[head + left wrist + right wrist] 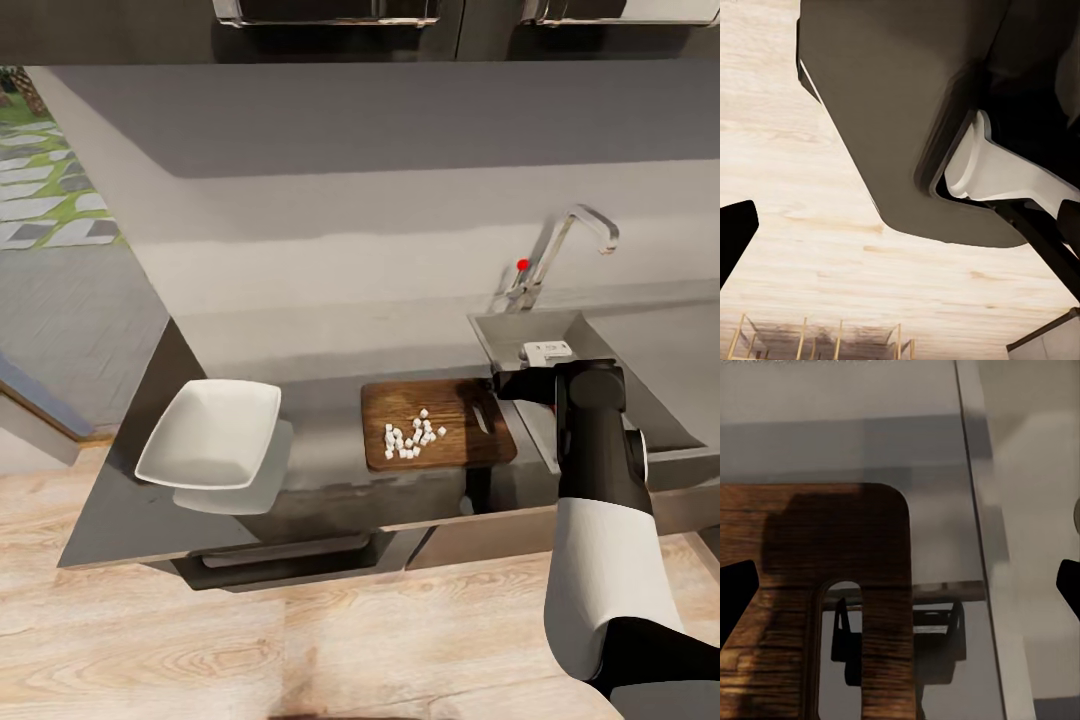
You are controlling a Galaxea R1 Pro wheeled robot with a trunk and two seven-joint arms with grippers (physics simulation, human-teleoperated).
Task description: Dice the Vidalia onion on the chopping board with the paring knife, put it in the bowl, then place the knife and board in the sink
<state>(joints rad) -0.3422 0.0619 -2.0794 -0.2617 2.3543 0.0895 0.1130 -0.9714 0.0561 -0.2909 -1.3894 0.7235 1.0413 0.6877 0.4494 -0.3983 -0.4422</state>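
The right gripper (900,585) hangs with its 2 fingers spread wide and empty above the handle-slot end of the chopping board (440,424), beside the sink (530,328). White diced onion (413,437) sits mid-board, left of the gripper. The bowl (212,432) stands farther left on the countertop (320,370).

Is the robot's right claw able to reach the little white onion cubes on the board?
Probably yes. The right claw hangs open by the chopping board's handle end, the onion cubes lie uncovered just beside it, and nothing stands between.
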